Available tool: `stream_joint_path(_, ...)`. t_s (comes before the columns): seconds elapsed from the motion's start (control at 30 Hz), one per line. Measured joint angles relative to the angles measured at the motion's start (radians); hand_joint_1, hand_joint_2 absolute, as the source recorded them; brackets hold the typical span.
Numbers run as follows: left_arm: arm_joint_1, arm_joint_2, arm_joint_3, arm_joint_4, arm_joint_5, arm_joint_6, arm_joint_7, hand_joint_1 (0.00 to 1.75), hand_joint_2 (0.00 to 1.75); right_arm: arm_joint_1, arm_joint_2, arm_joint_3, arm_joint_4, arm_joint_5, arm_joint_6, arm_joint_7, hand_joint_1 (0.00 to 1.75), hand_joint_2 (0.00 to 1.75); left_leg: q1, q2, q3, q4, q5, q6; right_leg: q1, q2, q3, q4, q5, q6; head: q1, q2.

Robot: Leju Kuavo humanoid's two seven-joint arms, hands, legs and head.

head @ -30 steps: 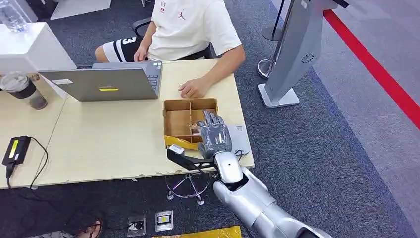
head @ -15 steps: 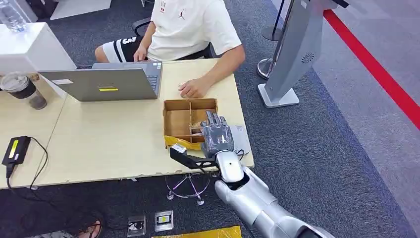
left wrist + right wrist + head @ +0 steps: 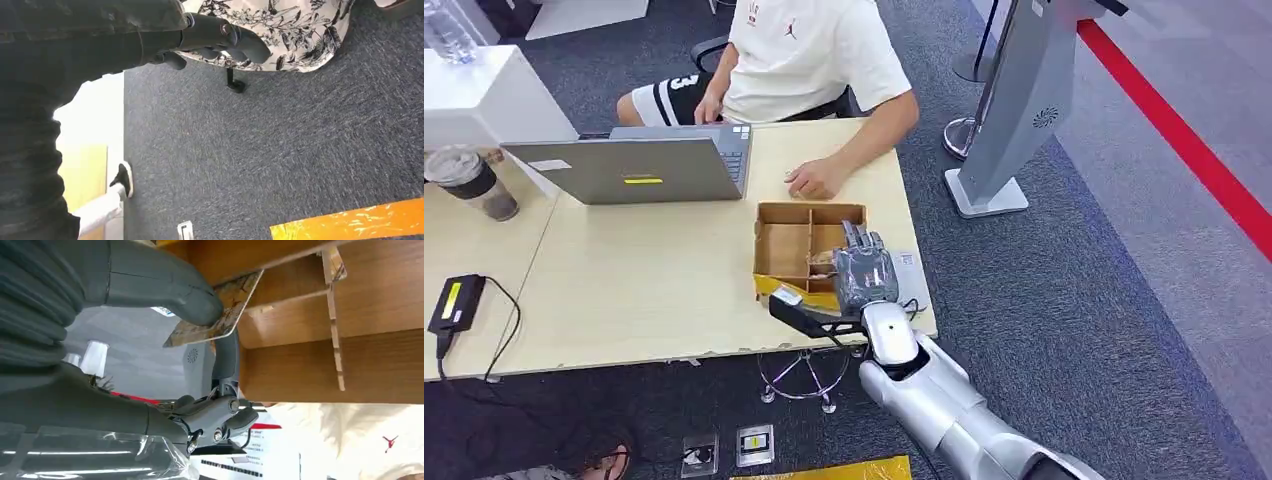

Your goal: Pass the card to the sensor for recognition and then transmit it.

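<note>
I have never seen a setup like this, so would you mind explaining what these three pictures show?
This is a humanoid robot with two silver arms. One picture looks down from its head; the other two come from cameras at its wrists. On the wooden table stand a divided cardboard box, a laptop and a cup; a person sits behind. The right hand reaches into the box and pinches a card between thumb and finger. The left hand hangs over carpet, holding nothing.

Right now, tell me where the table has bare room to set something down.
The widest bare patch of the table lies between the laptop and the near edge, left of the cardboard box. It is crowded around the box: the right hand pinches the card there, with a person's hand behind.
</note>
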Motion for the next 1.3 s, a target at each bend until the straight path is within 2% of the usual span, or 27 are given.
stream_joint_path(0.1,0.000,0.000,0.000,0.000,0.000,0.001,0.001,0.00,1.75,-0.001,0.002,0.000,0.006,-0.001,-0.006,-0.003,1.33,1.75,0.000,0.000,0.000,0.000,0.000,0.000,0.000,0.000,0.000,0.000,0.000,0.000,0.000,0.000)
stream_joint_path(0.37,0.000,-0.003,0.000,0.000,0.001,0.004,0.007,0.00,1.75,-0.006,0.005,0.000,0.021,-0.002,-0.012,-0.009,1.38,1.75,0.000,0.000,0.000,0.000,0.000,0.000,0.000,0.000,0.000,0.000,0.000,0.000,0.000,0.000)
stream_joint_path(0.57,0.000,-0.005,0.000,0.000,0.003,0.005,0.008,0.00,1.75,-0.007,0.008,0.000,0.028,-0.002,-0.014,-0.009,1.62,1.75,0.000,0.000,0.000,0.000,0.000,0.000,0.000,0.000,0.000,0.000,0.000,0.000,0.000,0.000)
stream_joint_path(0.6,0.000,-0.005,0.000,0.000,0.003,0.006,0.009,0.00,1.75,-0.007,0.008,0.000,0.029,-0.002,-0.017,-0.010,1.75,1.75,0.000,0.000,0.000,0.000,0.000,0.000,0.000,0.000,0.000,0.000,0.000,0.000,0.000,0.000)
stream_joint_path(0.7,0.000,-0.006,0.000,0.000,0.005,0.009,0.012,0.00,1.75,-0.008,0.010,0.000,0.031,-0.002,-0.043,-0.018,1.75,1.75,0.000,0.000,0.000,0.000,0.000,0.000,0.000,0.000,0.000,0.000,0.000,0.000,0.000,0.000)
stream_joint_path(0.83,0.000,-0.009,0.000,0.000,0.008,0.012,0.021,0.00,1.75,-0.008,0.010,0.000,0.002,0.010,-0.115,-0.023,1.75,1.75,0.000,0.000,0.000,0.000,0.000,0.000,0.000,0.000,0.000,0.000,0.000,0.000,0.000,0.000)
stream_joint_path(0.9,0.000,-0.010,0.000,0.000,0.008,0.013,0.021,0.00,1.75,-0.003,0.003,-0.003,-0.077,0.045,-0.125,-0.015,1.75,1.75,0.000,0.001,0.000,0.000,0.000,0.000,0.000,0.000,0.000,0.000,0.000,0.000,0.000,0.000)
stream_joint_path(1.03,0.005,-0.011,0.000,0.000,0.008,0.011,0.021,0.00,1.75,0.022,-0.033,-0.026,-0.326,0.137,-0.131,0.006,1.75,1.75,0.000,0.001,0.000,0.000,0.000,0.000,0.000,0.000,0.000,0.000,0.000,0.000,0.000,0.000)
stream_joint_path(1.2,0.007,-0.011,0.000,0.000,0.007,0.011,0.020,0.00,1.75,0.056,-0.071,-0.052,-0.548,0.159,-0.128,0.010,1.75,1.75,0.000,0.001,0.000,0.000,0.000,0.000,0.000,0.001,-0.001,0.000,0.000,0.000,0.000,0.000)
stream_joint_path(1.3,0.007,-0.011,0.000,0.000,0.007,0.011,0.019,0.00,1.75,0.075,-0.088,-0.061,-0.644,0.187,-0.212,0.003,1.75,1.75,0.000,0.002,0.001,0.000,0.000,0.000,0.000,0.001,0.000,0.000,0.000,0.000,0.000,0.000)
